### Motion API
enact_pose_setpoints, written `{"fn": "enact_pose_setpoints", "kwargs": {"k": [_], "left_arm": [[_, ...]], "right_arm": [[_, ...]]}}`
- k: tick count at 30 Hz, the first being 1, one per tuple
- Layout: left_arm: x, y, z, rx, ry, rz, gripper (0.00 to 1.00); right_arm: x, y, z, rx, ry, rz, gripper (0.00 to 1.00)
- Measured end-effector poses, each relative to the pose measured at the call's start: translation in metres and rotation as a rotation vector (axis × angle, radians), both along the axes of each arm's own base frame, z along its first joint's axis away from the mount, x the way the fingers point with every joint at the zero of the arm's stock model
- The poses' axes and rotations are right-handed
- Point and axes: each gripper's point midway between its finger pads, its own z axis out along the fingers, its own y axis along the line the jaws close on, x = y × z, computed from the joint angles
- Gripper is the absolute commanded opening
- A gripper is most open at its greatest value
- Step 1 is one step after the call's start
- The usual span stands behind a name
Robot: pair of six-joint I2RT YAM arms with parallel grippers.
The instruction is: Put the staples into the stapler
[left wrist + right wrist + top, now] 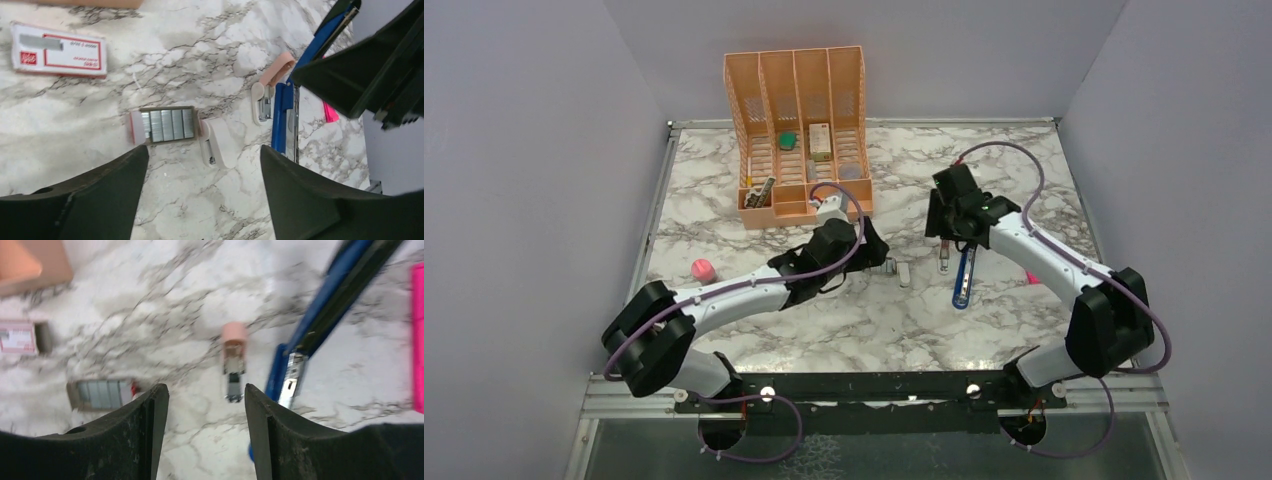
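The staples (166,125) lie as grey strips in a small open tray on the marble, seen again at the left of the right wrist view (102,394). Their red-and-white sleeve (60,50) lies apart, farther off. The blue stapler (965,277) lies opened up, its silver channel (295,125) showing. My left gripper (204,152) hovers open just short of the tray, nothing between its fingers. My right gripper (205,390) is open too, empty, left of the stapler (320,305) and above the table.
A small white mini stapler sits right of the tray, and a pink-and-white one (233,360) lies beside the blue stapler. A pink marker (417,340) lies to the right. An orange desk organiser (799,130) stands at the back. A pink round object (703,270) sits at the left.
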Motion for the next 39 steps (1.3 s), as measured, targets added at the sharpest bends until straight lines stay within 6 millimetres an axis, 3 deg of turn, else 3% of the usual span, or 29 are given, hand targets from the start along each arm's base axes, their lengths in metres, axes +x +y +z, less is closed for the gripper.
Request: {"fn": "enact_pose_setpoints", "kwargs": {"k": [3,7,13,18,28,39], "left_arm": [[0.002,-0.014,0.008,-0.004,-0.008,-0.055,0.9],[0.007,-0.04,0.019,-0.012,-0.014,-0.146,0.76],[0.011,-0.081,0.017,-0.042,0.019,-0.272,0.59],[0.011,-0.104,-0.011,-0.042,0.097,-0.339,0.5],[0.017,-0.13,-0.051,-0.037,0.18,-0.389,0.38],[0.037,-0.153,-0.074,-0.02,0.191,-0.39,0.27]], "right_arm": [[0.016,-0.033,0.012,-0.009,-0.045,-0.095,0.62],[0.027,-0.056,0.004,-0.018,-0.023,-0.144,0.59],[0.028,-0.045,-0.029,0.008,0.075,-0.089,0.56],[0.029,-0.039,-0.04,0.017,0.103,-0.055,0.5],[0.034,-0.036,-0.049,0.01,0.106,-0.03,0.33],[0.049,-0.031,-0.038,0.026,0.056,-0.027,0.32]]}}
